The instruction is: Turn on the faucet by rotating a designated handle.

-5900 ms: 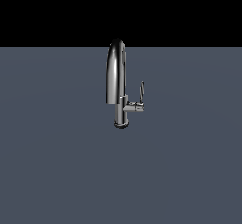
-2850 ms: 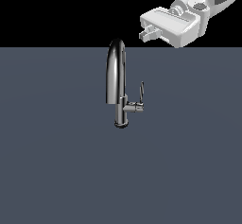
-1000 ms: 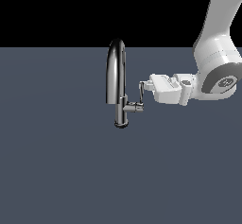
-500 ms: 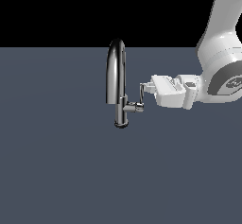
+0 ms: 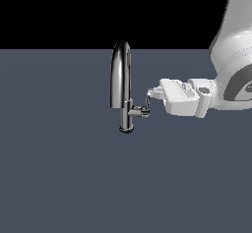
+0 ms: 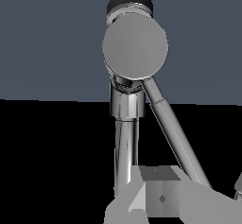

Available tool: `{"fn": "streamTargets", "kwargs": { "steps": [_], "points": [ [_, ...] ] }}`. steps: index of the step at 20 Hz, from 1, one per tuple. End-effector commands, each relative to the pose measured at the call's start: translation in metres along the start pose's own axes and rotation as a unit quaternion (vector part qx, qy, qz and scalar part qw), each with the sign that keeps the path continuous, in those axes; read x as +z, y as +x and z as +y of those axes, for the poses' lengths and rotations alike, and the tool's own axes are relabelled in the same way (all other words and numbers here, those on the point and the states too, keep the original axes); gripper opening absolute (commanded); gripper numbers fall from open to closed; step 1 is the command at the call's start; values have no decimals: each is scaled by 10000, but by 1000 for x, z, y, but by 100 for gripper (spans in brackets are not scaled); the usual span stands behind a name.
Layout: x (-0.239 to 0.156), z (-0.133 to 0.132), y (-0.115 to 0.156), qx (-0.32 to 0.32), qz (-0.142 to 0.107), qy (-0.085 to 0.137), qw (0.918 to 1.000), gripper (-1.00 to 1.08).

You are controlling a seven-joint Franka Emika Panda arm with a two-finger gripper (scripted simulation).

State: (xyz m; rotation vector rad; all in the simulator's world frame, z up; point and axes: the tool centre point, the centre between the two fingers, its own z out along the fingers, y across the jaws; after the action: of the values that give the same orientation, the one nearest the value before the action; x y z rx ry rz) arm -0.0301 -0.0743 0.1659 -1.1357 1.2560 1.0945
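Note:
The chrome faucet point(image 5: 120, 77) stands upright with its arched spout, on a round base. The handle point(image 5: 147, 102) is a thin lever rising from a short stub on the side toward the exterior view's right. My gripper point(image 5: 153, 93) reaches in level from that side, and its fingertips touch the lever's upper end. The fingers look pressed together and hold nothing. In the wrist view the stub's round end point(image 6: 135, 46) faces the camera. The lever point(image 6: 172, 133) runs from it to beside my fingertips point(image 6: 158, 192). The faucet's body point(image 6: 126, 138) is behind.
A flat dark grey surface point(image 5: 59, 178) spreads all around the faucet. My white arm point(image 5: 236, 55) fills the exterior view's upper right.
The arm came down from the upper right to the lever. Over the last second the gripper edged slightly toward the exterior camera. The lever has begun to tip the same way.

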Motion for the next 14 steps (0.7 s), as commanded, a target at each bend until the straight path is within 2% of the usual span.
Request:
{"fn": "streamTargets", "kwargs": {
  "steps": [1,12,13,14],
  "points": [
    [1,10,7,30,-14,-18,10000,-100],
    [5,57,36,46,-47,-68,10000,-100],
    [5,57,36,46,-47,-68,10000,-100],
    [-2,44,26,-81,6,6,10000,-100]
  ]
}}
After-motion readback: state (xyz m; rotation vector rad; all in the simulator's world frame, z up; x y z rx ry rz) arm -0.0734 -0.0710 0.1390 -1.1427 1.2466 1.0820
